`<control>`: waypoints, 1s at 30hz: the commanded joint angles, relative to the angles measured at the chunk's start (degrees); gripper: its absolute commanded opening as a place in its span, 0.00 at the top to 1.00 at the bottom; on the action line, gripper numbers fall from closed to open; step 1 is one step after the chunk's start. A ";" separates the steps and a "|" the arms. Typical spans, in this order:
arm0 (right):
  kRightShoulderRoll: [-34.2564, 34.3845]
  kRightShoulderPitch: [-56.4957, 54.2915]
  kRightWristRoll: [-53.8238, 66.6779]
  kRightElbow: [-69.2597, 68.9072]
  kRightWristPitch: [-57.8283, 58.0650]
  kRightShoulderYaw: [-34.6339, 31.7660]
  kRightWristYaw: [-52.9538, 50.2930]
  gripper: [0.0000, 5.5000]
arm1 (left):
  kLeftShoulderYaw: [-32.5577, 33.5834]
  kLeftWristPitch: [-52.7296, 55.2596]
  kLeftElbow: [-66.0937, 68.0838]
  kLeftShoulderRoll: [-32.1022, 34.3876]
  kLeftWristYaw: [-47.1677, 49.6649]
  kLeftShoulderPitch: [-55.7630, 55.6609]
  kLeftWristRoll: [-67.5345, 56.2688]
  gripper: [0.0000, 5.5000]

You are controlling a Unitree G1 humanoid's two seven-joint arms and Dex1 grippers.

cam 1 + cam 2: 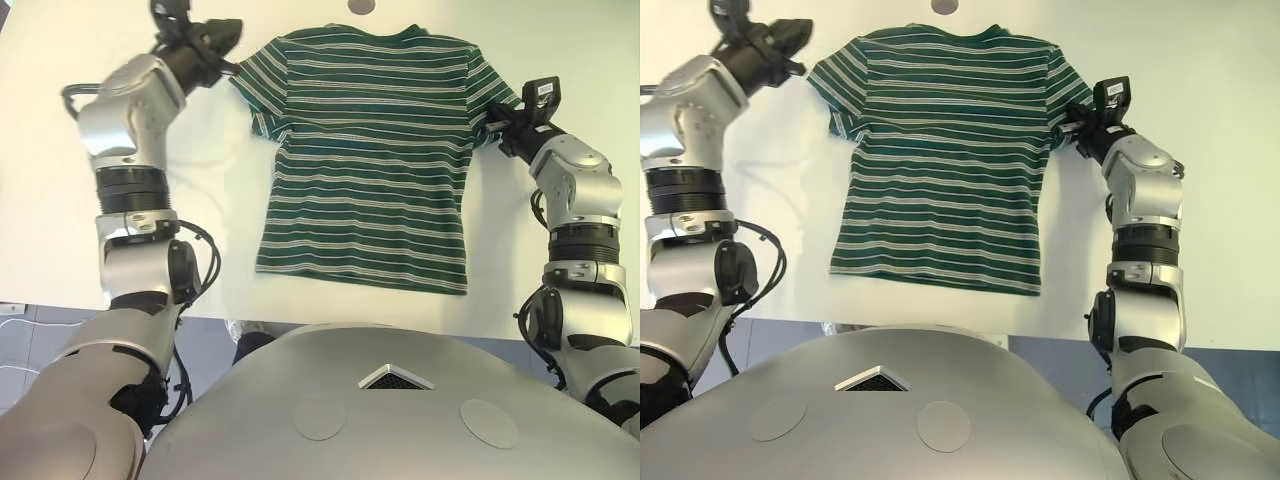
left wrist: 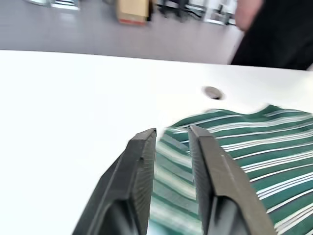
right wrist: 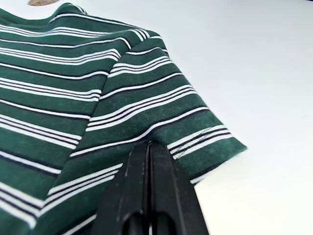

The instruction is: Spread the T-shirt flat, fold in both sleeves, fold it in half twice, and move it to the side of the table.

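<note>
At the middle of the white surface (image 1: 560, 60) the T-shirt (image 1: 365, 160) lies spread flat, collar away from the robot, hem nearest it; long axis runs near-to-far. Left sleeve (image 1: 258, 85) and right sleeve (image 1: 492, 100) both lie out flat, not yet folded. Right jaws: pressed shut, tips on the right sleeve's lower edge; cannot tell whether cloth is pinched between them. Left jaws: parted by a narrow gap, nothing held, just outside the left sleeve, shirt lying inboard of them. Judgement: sleeve folds come next; each sleeve goes inward toward the centre line, and the right arm is the one already in contact
</note>
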 commanded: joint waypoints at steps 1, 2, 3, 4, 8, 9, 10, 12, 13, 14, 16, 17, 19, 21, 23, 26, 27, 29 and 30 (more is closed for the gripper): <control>1.54 2.38 0.40 -3.49 -3.62 -1.16 -1.42 1.00 | 0.63 8.90 -5.05 0.62 0.18 9.13 -2.18 0.65; 2.35 1.78 1.36 -5.42 -5.15 -2.29 -2.09 1.00 | 0.20 10.96 -6.31 -0.51 -0.24 10.39 -3.34 0.61; 2.97 1.16 2.09 -6.83 -6.02 -3.27 -2.73 1.00 | 0.19 12.34 -6.56 -1.69 -0.16 10.66 -4.20 0.61; 3.44 0.31 2.62 -7.90 -6.70 -4.08 -3.33 1.00 | 0.25 13.20 -5.90 -2.91 0.35 10.37 -4.75 0.61; 4.02 -2.10 3.67 -9.89 -7.59 -5.73 -4.76 1.00 | 0.61 16.28 -5.56 -5.77 2.36 9.90 -6.49 0.61; 4.15 -2.40 3.66 -9.97 -7.53 -5.72 -4.90 1.00 | 0.80 16.12 -5.14 -5.96 2.91 9.82 -6.50 0.61; 4.37 -2.40 3.61 -10.02 -7.63 -5.50 -4.96 1.00 | 0.95 15.58 -4.28 -6.12 3.30 9.53 -6.41 0.61; 4.86 -1.94 3.70 -10.64 -7.73 -4.84 -5.24 1.00 | 1.44 13.84 0.04 -6.97 3.94 7.29 -6.23 0.61; 5.10 -1.97 3.67 -10.73 -7.78 -4.52 -5.32 1.00 | 1.61 12.75 2.56 -7.40 4.25 5.92 -6.02 0.61; 5.26 -2.06 3.59 -10.83 -7.82 -4.24 -5.34 1.00 | 1.74 11.89 4.58 -7.80 4.29 4.74 -5.99 0.61; 5.47 -2.54 3.18 -10.84 -8.10 -3.52 -5.16 1.00 | 1.43 9.51 8.75 -8.39 4.27 2.60 -5.43 0.61; 5.49 -2.63 3.06 -10.87 -8.21 -3.36 -5.13 1.00 | 1.26 8.40 10.56 -8.46 4.15 1.77 -5.18 0.65; 5.50 -2.85 2.99 -10.64 -8.40 -3.20 -5.09 1.00 | 1.39 7.10 12.72 -8.45 3.76 0.82 -5.36 0.71; 5.42 -2.87 3.06 -10.53 -8.56 -3.38 -5.25 1.00 | 1.43 6.59 12.82 -8.53 2.95 0.52 -6.11 0.76; 5.37 -2.96 2.98 -10.45 -8.89 -3.45 -5.43 1.00 | 1.74 5.86 11.93 -8.60 2.28 0.50 -6.86 0.84; 5.44 -3.17 2.75 -10.25 -9.29 -3.18 -5.58 1.00 | 2.62 5.14 10.57 -8.64 2.31 0.05 -7.59 0.95; 5.47 -3.15 2.67 -10.26 -9.36 -3.08 -5.60 1.00 | 2.75 5.14 9.67 -8.77 2.50 -0.13 -7.81 0.98; 5.46 -3.28 2.43 -10.14 -9.49 -2.92 -5.51 1.00 | 1.76 4.84 6.77 -9.08 2.90 -0.38 -7.36 1.00; 5.44 -3.42 2.31 -10.03 -9.54 -2.90 -5.45 1.00 | 0.79 4.62 5.46 -9.15 3.03 -0.44 -6.75 1.00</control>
